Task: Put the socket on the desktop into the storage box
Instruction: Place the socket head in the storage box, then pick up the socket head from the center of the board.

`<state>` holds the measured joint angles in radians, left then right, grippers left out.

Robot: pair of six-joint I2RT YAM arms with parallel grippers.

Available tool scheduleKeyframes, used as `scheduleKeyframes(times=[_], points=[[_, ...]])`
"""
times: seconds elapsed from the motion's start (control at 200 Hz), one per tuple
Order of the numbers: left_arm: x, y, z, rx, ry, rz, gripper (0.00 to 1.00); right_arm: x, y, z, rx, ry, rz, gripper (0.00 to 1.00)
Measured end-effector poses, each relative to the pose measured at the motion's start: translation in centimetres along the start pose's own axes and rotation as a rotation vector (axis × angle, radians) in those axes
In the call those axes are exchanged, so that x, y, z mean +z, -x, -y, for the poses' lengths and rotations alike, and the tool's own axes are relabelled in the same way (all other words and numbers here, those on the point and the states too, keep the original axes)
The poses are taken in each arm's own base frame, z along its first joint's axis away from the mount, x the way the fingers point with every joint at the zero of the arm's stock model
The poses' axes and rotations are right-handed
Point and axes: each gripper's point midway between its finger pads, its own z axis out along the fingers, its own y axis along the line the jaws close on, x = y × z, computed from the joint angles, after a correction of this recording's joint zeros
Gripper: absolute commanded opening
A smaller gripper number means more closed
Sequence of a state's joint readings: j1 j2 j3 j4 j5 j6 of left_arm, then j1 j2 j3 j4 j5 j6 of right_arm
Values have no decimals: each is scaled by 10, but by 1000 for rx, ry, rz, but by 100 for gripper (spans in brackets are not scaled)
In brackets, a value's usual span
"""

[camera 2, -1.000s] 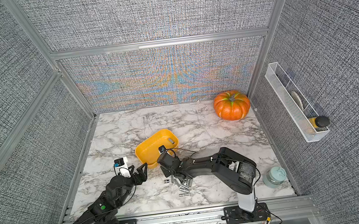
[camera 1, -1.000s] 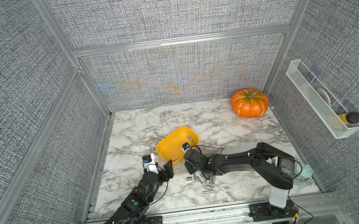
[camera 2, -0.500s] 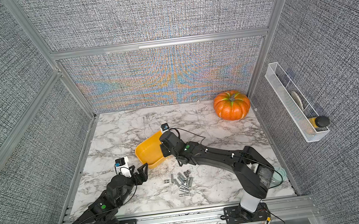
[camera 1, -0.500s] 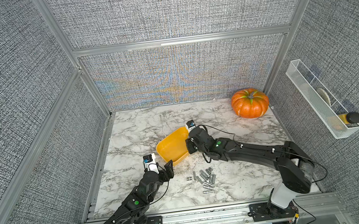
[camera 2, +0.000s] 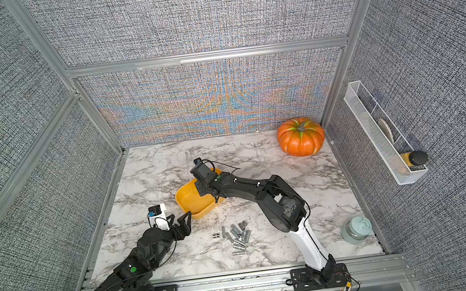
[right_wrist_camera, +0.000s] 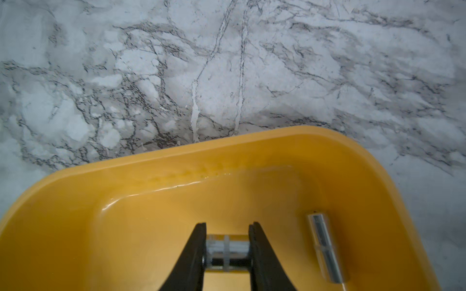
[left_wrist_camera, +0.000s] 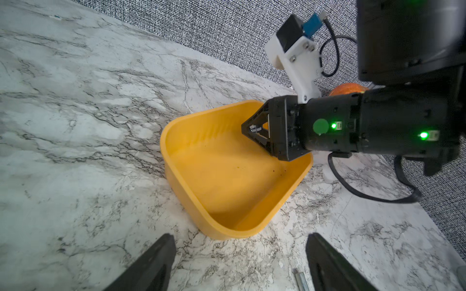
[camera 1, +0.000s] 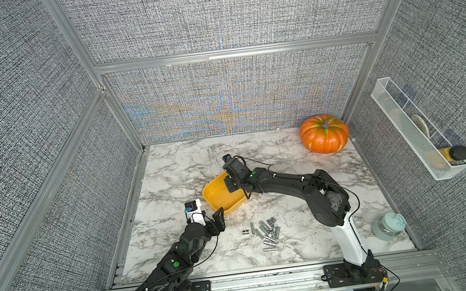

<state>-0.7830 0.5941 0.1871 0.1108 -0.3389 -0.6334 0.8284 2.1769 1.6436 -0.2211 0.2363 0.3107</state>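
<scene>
Socket (right_wrist_camera: 228,252) — clamped, right gripper (right_wrist_camera: 227,228) (over storage box (right_wrist_camera: 227,156))

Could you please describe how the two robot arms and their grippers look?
The left arm and right arm are matte black jointed links, each with a white link near the base. Each arm carries a round green sticker and a white bracket holding a black camera. Thin black cables loop outside. The left gripper and right gripper have black triangular fingers.
</scene>
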Motion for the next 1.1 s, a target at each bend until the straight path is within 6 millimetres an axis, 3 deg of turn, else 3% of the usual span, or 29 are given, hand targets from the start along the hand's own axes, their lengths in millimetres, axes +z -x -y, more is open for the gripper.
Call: scheduleKeyframes(times=[0.185,0.325,0.42,0.535,0.701,0.751,0.876,0.991,1.096], points=[[1,-3,0,10,-3,-15,86,9,-13,9,-20,-35,-53,39],[2,-7,2,20,-9,-31,86,7,-16,9,-31,-38,-65,49],[3,-7,2,22,-9,-36,86,-1,-12,9,-37,-36,-61,50],[3,-7,2,26,-9,-37,86,-27,-2,5,-42,-31,-26,50],[2,-5,4,26,-15,-28,86,-97,-2,-15,-79,19,58,49],[1,-3,4,24,-18,-23,86,-117,-13,-22,-98,38,76,49],[0,-1,5,20,-24,-14,86,-152,-63,-37,-153,88,62,47],[0,0,5,20,-24,-12,86,-169,-115,-47,-190,132,8,45],[1,-2,4,22,-19,-16,86,-174,-151,-64,-228,167,-40,41]])
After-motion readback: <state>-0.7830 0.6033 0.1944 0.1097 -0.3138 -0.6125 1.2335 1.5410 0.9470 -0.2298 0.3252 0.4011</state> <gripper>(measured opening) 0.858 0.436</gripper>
